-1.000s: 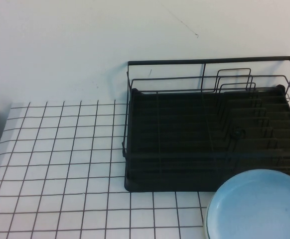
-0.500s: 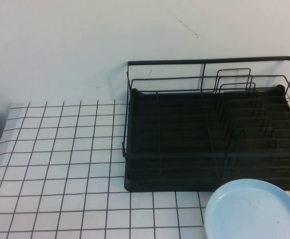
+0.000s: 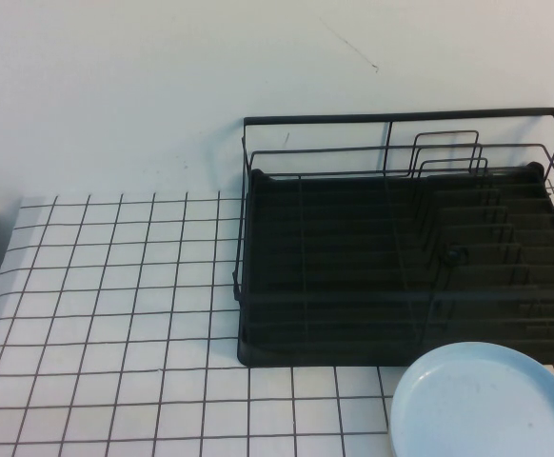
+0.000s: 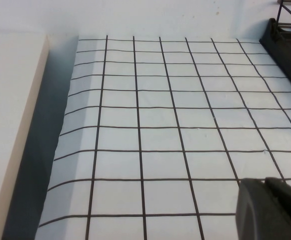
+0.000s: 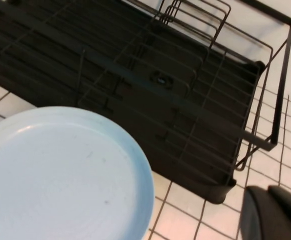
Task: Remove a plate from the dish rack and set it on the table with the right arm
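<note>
Plate (image 3: 482, 405): light sky-blue, lying flat on the counter (image 3: 115, 314) just in front of the dish rack (image 3: 401, 267), at the near right corner of the high view; its far rim overlaps the rack's front edge in that view.
Dish rack: black wire with a black tray base; no dishes visible in it.
Right pincer (image 5: 275, 212): only a dark tip shows in the right wrist view, above the counter beside the plate and apart from it; whether it is released or clenched, I cannot tell.
Left pincer (image 4: 273, 207): a dark tip over bare grid squares, well apart from the rack; its state cannot be told either.
Progress: plate is out of the rack and appears to be resting on the counter, so the task looks essentially done; at most, pulling the right arm clear remains.
Counter: white with a thin black square grid.
Room: plain pale wall behind, 2 faint marks on it.
</note>
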Robot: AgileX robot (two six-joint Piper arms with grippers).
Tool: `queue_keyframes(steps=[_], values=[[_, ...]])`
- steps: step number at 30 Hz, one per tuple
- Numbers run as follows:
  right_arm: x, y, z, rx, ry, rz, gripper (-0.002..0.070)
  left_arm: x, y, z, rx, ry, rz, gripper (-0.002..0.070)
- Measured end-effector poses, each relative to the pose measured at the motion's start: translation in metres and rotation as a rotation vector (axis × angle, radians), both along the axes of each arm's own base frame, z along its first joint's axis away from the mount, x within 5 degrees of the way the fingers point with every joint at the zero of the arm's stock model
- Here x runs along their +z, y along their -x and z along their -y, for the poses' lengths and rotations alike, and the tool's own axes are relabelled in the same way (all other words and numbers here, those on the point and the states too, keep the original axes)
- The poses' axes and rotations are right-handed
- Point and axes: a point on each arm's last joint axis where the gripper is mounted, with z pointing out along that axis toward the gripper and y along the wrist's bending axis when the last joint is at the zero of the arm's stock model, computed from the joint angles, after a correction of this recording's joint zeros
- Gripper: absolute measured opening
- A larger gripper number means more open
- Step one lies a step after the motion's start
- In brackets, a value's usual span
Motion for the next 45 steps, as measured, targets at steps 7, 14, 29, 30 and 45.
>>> queue_keyframes(steps=[7,14,29,30,45], values=[[-0.028,0.013,0.0,0.007,0.004,-0.045,-0.0002,0.0,0.0,0.0,0.0,0.0,0.0,-0.0003],[-0.043,0.016,0.0,0.02,0.011,-0.124,-0.0002,0.0,0.0,0.0,0.0,0.0,0.0,-0.0003],[-0.066,0.04,0.002,0.006,-0.005,0.057,-0.0002,0.0,0.0,0.0,0.0,0.0,0.0,-0.0003],[-0.071,0.042,0.003,0.002,-0.01,0.088,-0.0002,0.0,0.0,0.0,0.0,0.0,0.0,-0.0003],[-0.112,0.033,0.012,-0.014,0.211,0.212,-0.0002,0.0,0.0,0.0,0.001,0.004,0.0,-0.0003]])
